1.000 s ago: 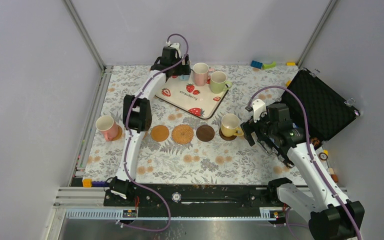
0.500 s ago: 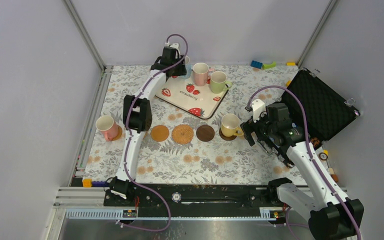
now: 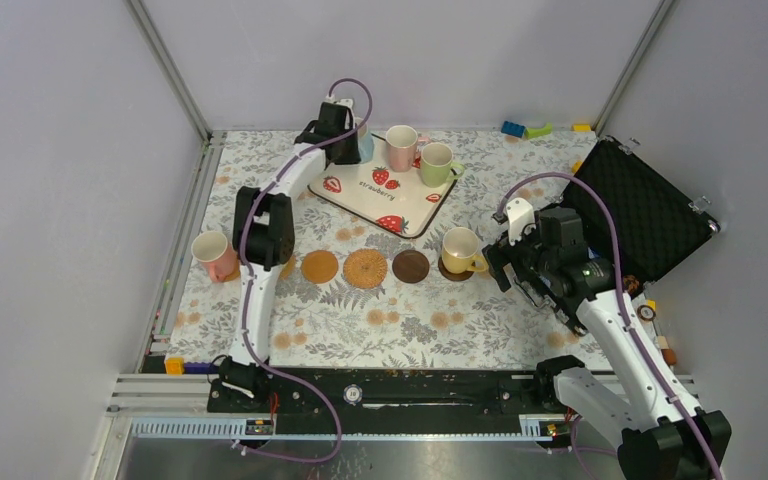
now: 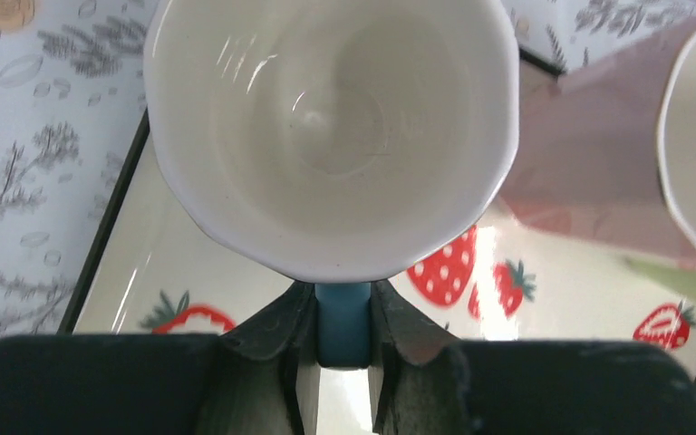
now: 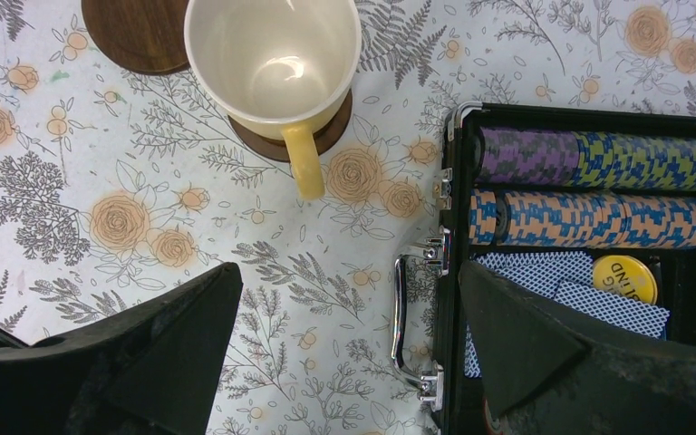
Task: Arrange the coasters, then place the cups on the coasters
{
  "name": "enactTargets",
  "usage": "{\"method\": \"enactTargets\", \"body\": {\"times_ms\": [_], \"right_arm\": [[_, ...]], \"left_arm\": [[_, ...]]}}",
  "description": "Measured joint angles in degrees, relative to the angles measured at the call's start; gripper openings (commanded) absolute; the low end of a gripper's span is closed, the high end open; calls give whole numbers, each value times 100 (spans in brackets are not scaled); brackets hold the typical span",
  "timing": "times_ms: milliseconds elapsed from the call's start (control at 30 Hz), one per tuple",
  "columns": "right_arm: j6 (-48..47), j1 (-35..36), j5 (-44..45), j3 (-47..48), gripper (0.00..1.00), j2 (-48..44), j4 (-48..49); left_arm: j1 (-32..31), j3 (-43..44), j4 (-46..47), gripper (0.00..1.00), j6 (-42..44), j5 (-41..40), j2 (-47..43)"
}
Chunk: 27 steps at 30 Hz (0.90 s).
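Observation:
My left gripper (image 4: 343,328) is shut on the blue handle of a light blue cup (image 4: 331,127), held over the back left corner of the strawberry tray (image 4: 227,281); from above, the left gripper (image 3: 343,135) hides most of that cup (image 3: 365,146). A pink cup (image 3: 400,148) and a green cup (image 3: 436,163) stand on the tray. The yellow cup (image 5: 272,63) sits on a dark brown coaster (image 5: 333,136). Another pink cup (image 3: 212,255) stands at the left. Tan (image 3: 319,266), woven (image 3: 365,268) and dark brown (image 3: 411,265) coasters lie bare in a row. My right gripper (image 5: 349,281) hangs open, right of the yellow cup.
An open black case (image 5: 589,181) of poker chips and cards lies at the right, its metal handle (image 5: 408,317) between my right fingers' spread. Toy bricks (image 3: 525,129) sit at the back edge. Grey walls close in the floral mat (image 3: 360,320).
My left gripper has shut on the blue cup's handle, and the left arm's elbow has shifted a little to the left. The right arm has stayed put.

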Motion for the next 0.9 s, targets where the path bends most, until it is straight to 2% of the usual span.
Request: {"method": "enactTargets", "body": {"times_ms": [267,400,700,900], "right_arm": [[11,0,-83,0,98,-210,0],[28,-2,-195,0,98,-293,0],[103,-2,-352,0,98,-380,0],[109,-2,-487,0,98,-407,0]], "left_arm": [[-2,-1340,-310,0,520,13,-1266],[-2,-2072,-275,0,951,68,-2253],[2,-4428,-177,0,2151,713,-4940],[-9,-5967,-243,0,2889,1150,-6157]]}}
